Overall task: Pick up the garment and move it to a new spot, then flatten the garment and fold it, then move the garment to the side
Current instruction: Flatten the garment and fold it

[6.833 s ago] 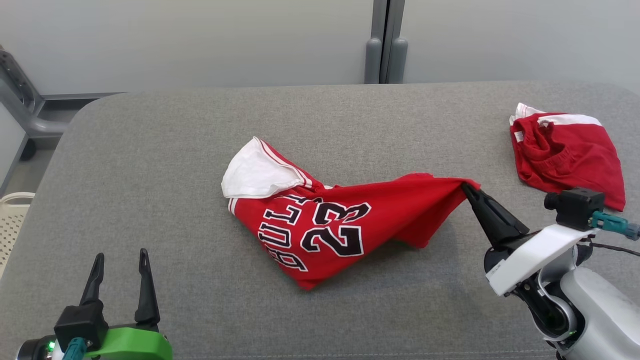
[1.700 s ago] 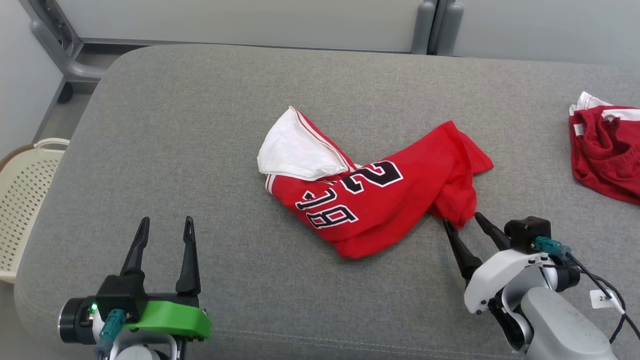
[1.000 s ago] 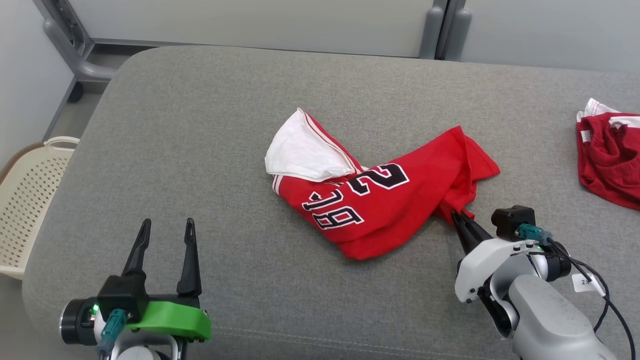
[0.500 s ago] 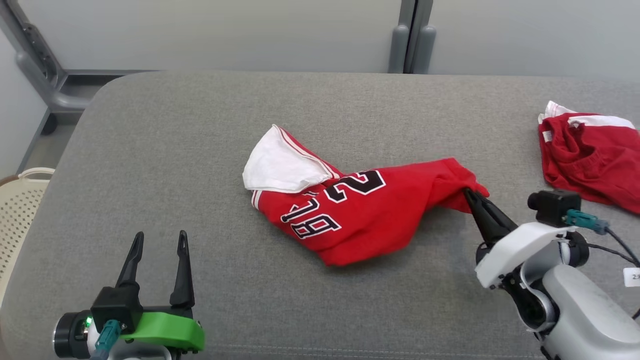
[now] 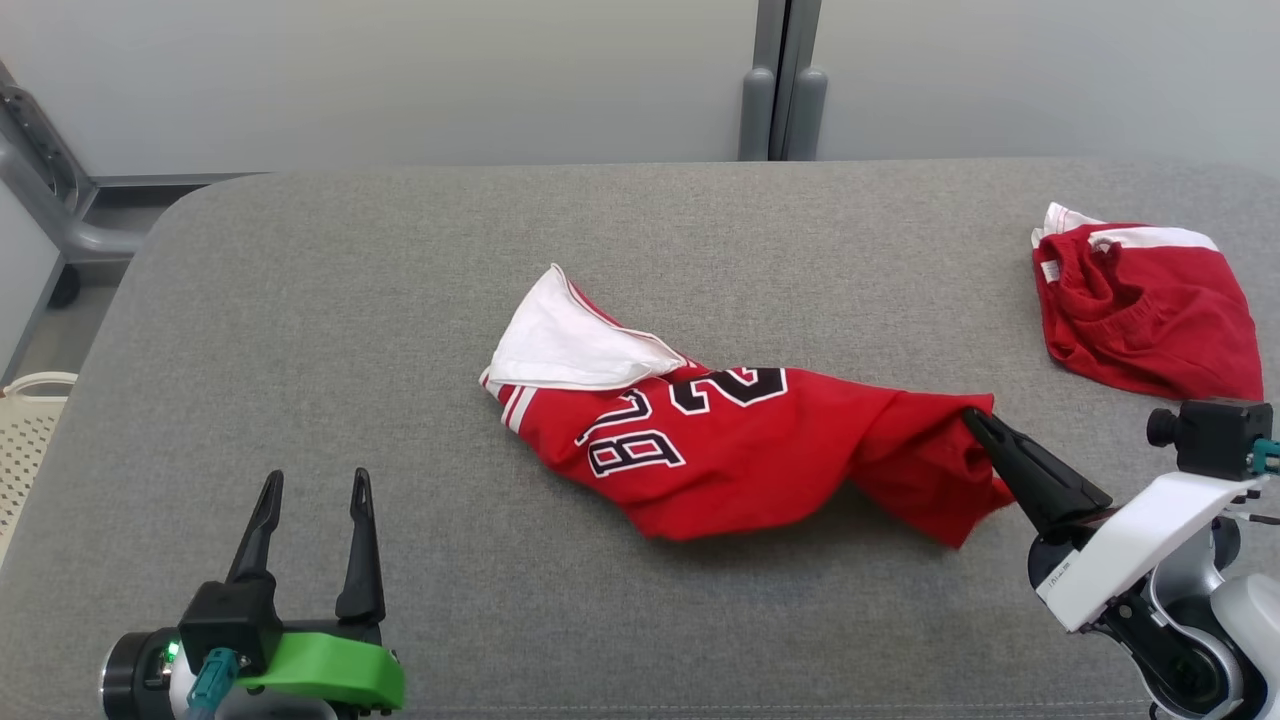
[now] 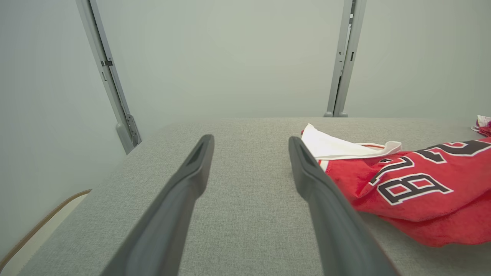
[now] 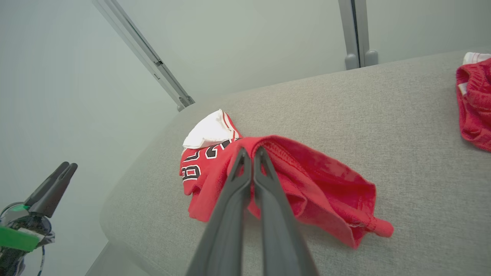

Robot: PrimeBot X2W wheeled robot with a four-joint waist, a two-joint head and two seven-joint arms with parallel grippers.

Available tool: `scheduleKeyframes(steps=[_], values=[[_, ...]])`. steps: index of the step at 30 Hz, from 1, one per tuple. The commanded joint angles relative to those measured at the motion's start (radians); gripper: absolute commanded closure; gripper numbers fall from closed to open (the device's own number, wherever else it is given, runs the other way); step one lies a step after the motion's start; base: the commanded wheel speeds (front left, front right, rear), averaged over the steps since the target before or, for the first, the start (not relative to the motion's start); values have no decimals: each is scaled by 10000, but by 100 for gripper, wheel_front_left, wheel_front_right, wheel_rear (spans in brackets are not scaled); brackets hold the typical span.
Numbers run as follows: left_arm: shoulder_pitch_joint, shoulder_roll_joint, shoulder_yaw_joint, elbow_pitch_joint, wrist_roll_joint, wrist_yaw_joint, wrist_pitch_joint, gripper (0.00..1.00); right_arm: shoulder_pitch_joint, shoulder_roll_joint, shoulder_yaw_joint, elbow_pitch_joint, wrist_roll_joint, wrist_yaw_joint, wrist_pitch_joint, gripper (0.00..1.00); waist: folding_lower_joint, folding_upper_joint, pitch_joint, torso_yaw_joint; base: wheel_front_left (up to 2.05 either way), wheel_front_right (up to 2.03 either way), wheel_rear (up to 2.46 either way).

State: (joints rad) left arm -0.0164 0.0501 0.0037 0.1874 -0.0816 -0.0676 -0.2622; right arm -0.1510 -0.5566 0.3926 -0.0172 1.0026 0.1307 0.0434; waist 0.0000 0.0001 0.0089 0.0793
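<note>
The garment [image 5: 730,450] is a red jersey with black numerals and a white flap, lying rumpled mid-table; it also shows in the left wrist view [image 6: 414,188] and the right wrist view [image 7: 318,184]. My right gripper [image 5: 972,418] is shut on the garment's right edge, lifting that fold slightly; in the right wrist view its tips [image 7: 250,151] pinch the red hem. My left gripper [image 5: 312,482] stands open near the table's front left, apart from the cloth, fingers [image 6: 191,172] spread with nothing between them.
A second red-and-white garment [image 5: 1140,310] lies crumpled at the table's right edge. The grey padded table [image 5: 350,300] has rounded corners. A cream perforated basket [image 5: 25,430] sits off the left side. Grey panel posts [image 5: 780,90] stand behind.
My right gripper closed on the garment's right edge and has drawn it rightward and toward me, stretching the cloth out. The head camera shifted. The left gripper stayed open.
</note>
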Motion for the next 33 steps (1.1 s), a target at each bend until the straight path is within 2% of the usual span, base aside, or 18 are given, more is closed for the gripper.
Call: scheduleKeyframes(steps=[1, 5, 9, 17, 20, 33], values=[[131, 16, 40, -51, 46, -39, -20, 0, 199, -26, -113, -346, 314, 1, 64, 100, 0, -1, -1, 0, 0, 0, 0], [157, 15, 18, -76, 29, -17, -20, 0, 299, -115, -300, -942, 745, -1, 213, 100, 0, -1, 1, 42, 0, 0, 0], [134, 16, -29, -81, -10, 25, -20, 0, 77, -159, -425, -1081, 704, -1, 272, 100, 0, -1, 13, 140, 0, 0, 0], [27, 13, -132, -87, -115, 98, -20, 0, -1022, 42, -801, 201, -150, -1, 284, 100, 0, -1, 158, 298, 0, 0, 0], [-144, 15, -186, -47, -138, 77, -20, 0, -1740, 111, -596, 546, -332, 1, 398, 100, 0, -1, 258, 411, 0, 0, 0], [-327, 14, -294, 90, -164, 87, -20, 0, -4154, 715, 1007, 616, 500, 1, 58, 100, 0, -1, 240, 869, 0, 0, 0]])
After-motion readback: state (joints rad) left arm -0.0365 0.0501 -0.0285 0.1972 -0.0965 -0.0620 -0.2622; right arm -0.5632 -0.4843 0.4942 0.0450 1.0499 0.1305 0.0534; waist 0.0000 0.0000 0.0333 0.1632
